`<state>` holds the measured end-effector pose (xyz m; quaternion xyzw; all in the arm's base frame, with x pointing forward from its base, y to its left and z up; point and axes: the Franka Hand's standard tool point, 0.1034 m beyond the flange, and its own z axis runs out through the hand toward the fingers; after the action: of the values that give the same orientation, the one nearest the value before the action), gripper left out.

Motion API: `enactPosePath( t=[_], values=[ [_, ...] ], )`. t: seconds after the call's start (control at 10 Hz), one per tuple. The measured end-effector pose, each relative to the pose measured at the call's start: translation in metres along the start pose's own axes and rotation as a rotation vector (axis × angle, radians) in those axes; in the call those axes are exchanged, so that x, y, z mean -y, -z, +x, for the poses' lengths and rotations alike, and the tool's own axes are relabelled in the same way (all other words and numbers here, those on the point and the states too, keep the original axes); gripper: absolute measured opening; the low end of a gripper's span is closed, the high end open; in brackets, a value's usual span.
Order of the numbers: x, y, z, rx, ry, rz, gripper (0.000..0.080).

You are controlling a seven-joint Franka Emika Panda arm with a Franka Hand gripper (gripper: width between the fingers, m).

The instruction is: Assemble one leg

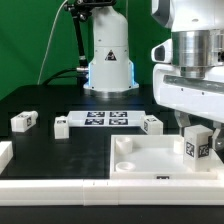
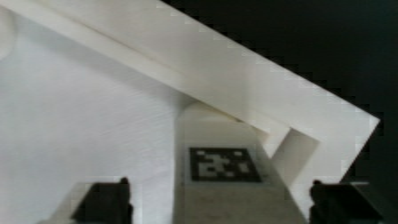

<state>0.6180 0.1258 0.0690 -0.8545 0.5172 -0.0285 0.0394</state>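
A white leg [image 1: 197, 143] with a marker tag facing the camera stands upright at the near corner of the large white tabletop [image 1: 140, 165], on the exterior view's right. My gripper [image 1: 195, 128] hangs right over it. In the wrist view the leg [image 2: 226, 160] lies between my two dark fingers [image 2: 102, 202], with a gap on each side, so the gripper [image 2: 224, 205] is open and astride it. The tabletop's raised rim [image 2: 267, 80] runs diagonally behind the leg. Whether the leg's foot sits in a socket is hidden.
Three more white legs lie on the black table: one at the exterior view's left [image 1: 24, 121], one beside the marker board [image 1: 61, 126], one at its other end [image 1: 152, 123]. The marker board [image 1: 105, 119] lies behind the tabletop. The arm's base [image 1: 108, 60] stands behind it.
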Motion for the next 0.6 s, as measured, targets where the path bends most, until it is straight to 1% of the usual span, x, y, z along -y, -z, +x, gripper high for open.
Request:
enactPosePath(
  t=[0.1, 0.2, 0.3, 0.6],
  values=[
    [0.0, 0.0002, 0.0002, 0.0, 0.085, -0.001, 0.0614],
    [-0.0006, 0.0006, 0.0004, 0.005, 0.205, -0.01, 0.0614],
    [0.0001, 0.001, -0.0001, 0.005, 0.322, -0.01, 0.0642],
    [0.0005, 0.0008, -0.0014, 0.006, 0.588, -0.009, 0.0649]
  ],
)
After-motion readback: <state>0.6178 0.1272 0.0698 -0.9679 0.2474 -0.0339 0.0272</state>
